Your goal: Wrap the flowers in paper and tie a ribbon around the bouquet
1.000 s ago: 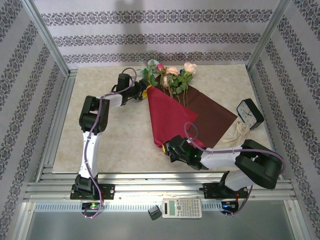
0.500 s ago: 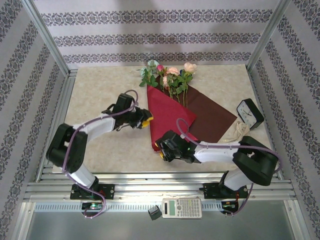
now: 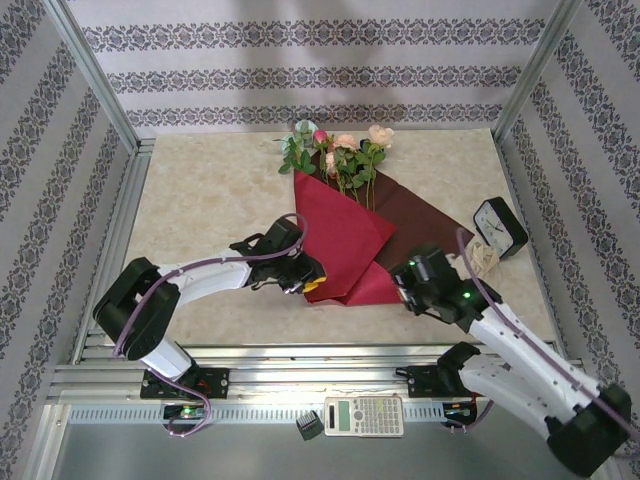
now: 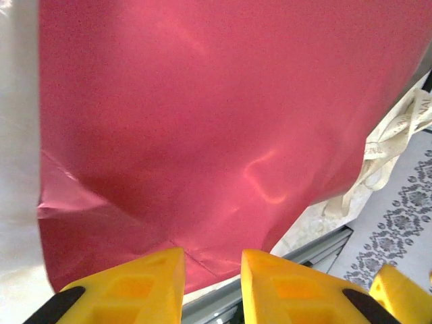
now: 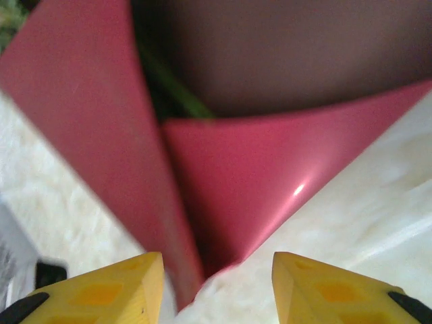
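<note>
Grey calculator (image 3: 364, 415) and small black cube (image 3: 309, 427) sit on the near ledge, in front of the marble-look table (image 3: 200, 200). Left gripper (image 3: 312, 281) is at the near tip of the paper (image 3: 340, 235), reaching in from the left. In the left wrist view its yellow fingers (image 4: 135, 283) stand a narrow gap apart with the paper's near edge (image 4: 202, 121) right at the gap; no pinch visible, can't tell if either pad touches it. Right gripper (image 3: 405, 282) is just right of the same tip. In the right wrist view its fingers (image 5: 324, 283) are spread wide and hold nothing, and the paper's curled-up corner (image 5: 250, 175) lies just ahead of the gap with bare table (image 5: 364, 189) to the right. A green stem (image 5: 169, 91) shows in the dark fold between the two red flaps. Paper lies mid-table: brighter red left flap folded over the stems, darker right half flat. Ribbon (image 3: 480, 260) is a loose cream heap right of the paper, beside a small black clock (image 3: 499, 228). Flowers (image 3: 340, 150) stick out of the paper's far end, blooms fanned on the table near the back wall.
</note>
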{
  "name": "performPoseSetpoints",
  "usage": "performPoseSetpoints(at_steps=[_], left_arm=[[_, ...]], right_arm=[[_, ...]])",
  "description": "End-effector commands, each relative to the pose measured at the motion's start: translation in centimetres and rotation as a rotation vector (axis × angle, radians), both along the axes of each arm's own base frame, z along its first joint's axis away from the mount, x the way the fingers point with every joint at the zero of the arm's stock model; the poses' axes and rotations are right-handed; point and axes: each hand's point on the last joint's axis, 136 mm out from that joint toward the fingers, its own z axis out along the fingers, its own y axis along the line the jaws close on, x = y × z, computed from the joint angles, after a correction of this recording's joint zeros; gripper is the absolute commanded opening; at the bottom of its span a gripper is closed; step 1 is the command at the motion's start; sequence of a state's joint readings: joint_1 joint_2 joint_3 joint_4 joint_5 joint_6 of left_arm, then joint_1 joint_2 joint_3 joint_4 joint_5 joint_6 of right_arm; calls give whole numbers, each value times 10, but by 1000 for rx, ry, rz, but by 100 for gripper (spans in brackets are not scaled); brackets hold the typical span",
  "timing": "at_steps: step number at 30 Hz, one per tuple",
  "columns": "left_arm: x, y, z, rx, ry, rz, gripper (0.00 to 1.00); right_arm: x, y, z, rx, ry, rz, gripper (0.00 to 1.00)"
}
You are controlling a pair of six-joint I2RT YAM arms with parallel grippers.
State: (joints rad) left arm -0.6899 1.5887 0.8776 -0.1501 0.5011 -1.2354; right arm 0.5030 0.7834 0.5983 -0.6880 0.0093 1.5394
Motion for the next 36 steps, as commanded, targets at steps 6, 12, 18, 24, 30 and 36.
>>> performPoseSetpoints(at_steps=[6, 12, 18, 24, 30, 36], left_arm=[[-40, 11, -57, 160, 87, -106, 27], [-40, 17, -58, 212, 75, -149, 27], [-18, 7, 2, 190, -34, -129, 30], [-8, -25, 20, 88, -33, -133, 29], [-16, -44, -13, 72, 22, -138, 26], [-28, -52, -46, 79, 67, -142, 24]], right_arm=[[-36, -44, -55, -21, 203, 31, 49], [-36, -47, -69, 23, 230, -3, 51], [-27, -48, -71, 73, 205, -55, 52], [-14, -47, -71, 129, 175, -106, 52], [-12, -42, -88, 200, 191, -175, 50], [-14, -43, -98, 193, 210, -179, 37]])
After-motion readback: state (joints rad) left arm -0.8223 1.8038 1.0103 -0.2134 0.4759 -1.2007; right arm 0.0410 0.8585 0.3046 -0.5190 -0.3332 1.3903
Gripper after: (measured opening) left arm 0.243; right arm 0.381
